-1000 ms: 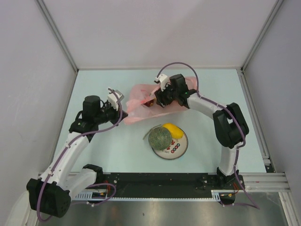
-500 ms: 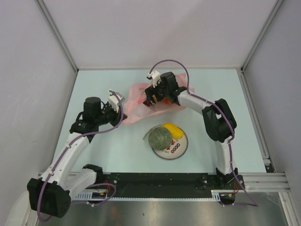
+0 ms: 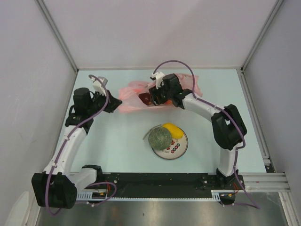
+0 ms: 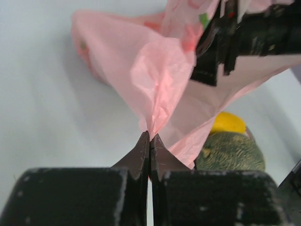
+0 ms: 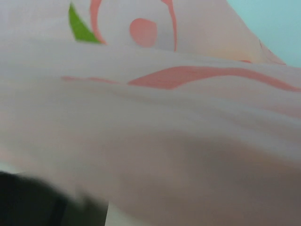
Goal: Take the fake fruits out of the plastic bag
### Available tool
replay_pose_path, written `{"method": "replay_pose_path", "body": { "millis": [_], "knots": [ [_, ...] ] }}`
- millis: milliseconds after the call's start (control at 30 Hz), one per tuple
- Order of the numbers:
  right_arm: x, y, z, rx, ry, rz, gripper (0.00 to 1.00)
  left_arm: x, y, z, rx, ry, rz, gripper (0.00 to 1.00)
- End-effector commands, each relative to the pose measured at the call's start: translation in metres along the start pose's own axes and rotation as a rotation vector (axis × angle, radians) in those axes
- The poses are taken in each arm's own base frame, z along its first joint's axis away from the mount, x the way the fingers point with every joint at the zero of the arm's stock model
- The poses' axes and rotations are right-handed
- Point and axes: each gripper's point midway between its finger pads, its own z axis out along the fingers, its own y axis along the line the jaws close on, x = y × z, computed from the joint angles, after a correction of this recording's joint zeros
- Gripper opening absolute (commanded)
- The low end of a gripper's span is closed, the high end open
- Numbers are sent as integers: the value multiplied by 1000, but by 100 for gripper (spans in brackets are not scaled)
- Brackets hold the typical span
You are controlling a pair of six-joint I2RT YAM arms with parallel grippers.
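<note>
Bag point(image 3: 131, 92), long axis left-right, upper centre; left gripper point(image 4: 149, 141) clamped on its left end; dark red fruit point(image 3: 145, 98), apparently inside, just left of right gripper point(image 3: 153, 97), whose grip state cannot be told.

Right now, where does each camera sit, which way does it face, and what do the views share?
Top external: above and behind the robot, looking down at the table; the left arm and right arm show whole.
Left wrist: on the left arm, looking along the shut left end effector at the pinched bag; its fingers show, melon beyond.
Right wrist: pressed close to the bag's printed film; a dark blur low left, perhaps its own finger.
Shared: all three show the bag; top and left wrist also show the melon.
</note>
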Motion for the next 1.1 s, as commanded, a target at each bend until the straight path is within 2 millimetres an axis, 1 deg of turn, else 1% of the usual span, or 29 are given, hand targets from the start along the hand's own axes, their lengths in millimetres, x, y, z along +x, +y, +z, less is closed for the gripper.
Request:
{"method": "replay_pose_path", "body": {
  "millis": [0, 33, 67, 100, 133, 167, 200, 233, 267, 300, 333, 367, 400, 433, 467, 500, 600, 633, 700, 733, 933, 1033, 1067],
  "knots": [
    [-23, 15, -4, -57, -78, 20, 62, -74, -45, -11, 185, -169, 92, 0],
    [-24, 16, 0, -63, -83, 18, 61, -73, -48, -12, 207, -163, 102, 0],
    [-20, 17, 9, -82, -75, 17, 61, -72, -52, -13, 226, -159, 126, 0],
    [-28, 19, 13, -95, -92, 12, 61, -65, -54, -14, 242, -139, 123, 0],
    [-30, 20, 17, -105, -94, 11, 60, -59, -58, -16, 267, -125, 125, 0],
    [-22, 22, 28, -125, -74, 16, 60, -56, -60, -18, 278, -120, 137, 0],
    [-36, 23, 30, -131, -100, 7, 60, -46, -62, -21, 288, -102, 139, 0],
    [-38, 23, 34, -131, -107, 3, 62, -40, -64, -22, 303, -89, 150, 0],
    [-36, 21, 42, -126, -102, 4, 63, -35, -62, -23, 303, -86, 204, 0],
    [-43, 22, 44, -125, -119, -5, 67, -21, -59, -24, 297, -49, 204, 0],
    [-53, 24, 45, -125, -142, -26, 76, -17, -56, -26, 275, -45, 233, 0],
    [-57, 23, 47, -112, -152, -38, 81, -13, -53, -27, 271, -39, 280, 0],
    [-55, 22, 52, -103, -147, -44, 86, -3, -51, -28, 268, -14, 284, 0],
    [-61, 26, 53, -100, -159, -55, 97, -1, -52, -31, 265, -19, 302, 0],
    [-60, 23, 56, -80, -156, -70, 99, 1, -49, -31, 254, -17, 324, 0],
    [-55, 22, 61, -70, -144, -73, 100, 9, -48, -32, 253, 3, 317, 0],
    [-53, 21, 67, -46, -142, -76, 100, 20, -44, -33, 245, 28, 334, 0],
    [-48, 21, 71, -45, -134, -74, 100, 22, -43, -33, 242, 32, 336, 0],
    [-47, 17, 75, -22, -129, -87, 100, 26, -41, -33, 238, 41, 338, 0],
    [-41, 16, 80, -11, -117, -92, 100, 28, -41, -33, 238, 45, 335, 0],
    [-27, 20, 93, -17, -94, -128, 100, 33, -39, -31, 238, 53, 328, 0],
    [-29, 21, 98, -16, -98, -139, 100, 36, -39, -32, 240, 59, 325, 0],
    [-33, 21, 103, -13, -122, -146, 100, 37, -39, -32, 240, 59, 325, 0]
  ]
}}
